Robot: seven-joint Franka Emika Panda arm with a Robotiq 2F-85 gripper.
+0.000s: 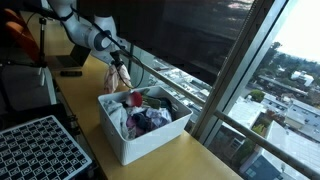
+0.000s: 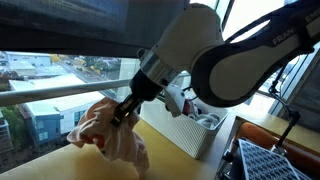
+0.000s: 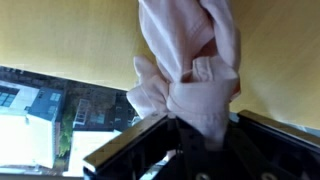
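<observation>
Pink cloth (image 1: 121, 76) hangs bunched from the tool (image 1: 118, 63), whose jaws are pinched narrow on a knotted fold, plain in the wrist view (image 3: 190, 75). It dangles above the yellow worktop (image 1: 85, 88), just beyond the far rim of the white basket (image 1: 122, 142) full of mixed garments. Whether its lowest folds touch the worktop cannot be told. In an exterior view, the window rail (image 1: 172, 82) runs close along the worktop's right edge, leaving little room there. Bare worktop lies open to the left, with a laptop at the far end. A black gridded tray (image 1: 38, 150) sits near left.
</observation>
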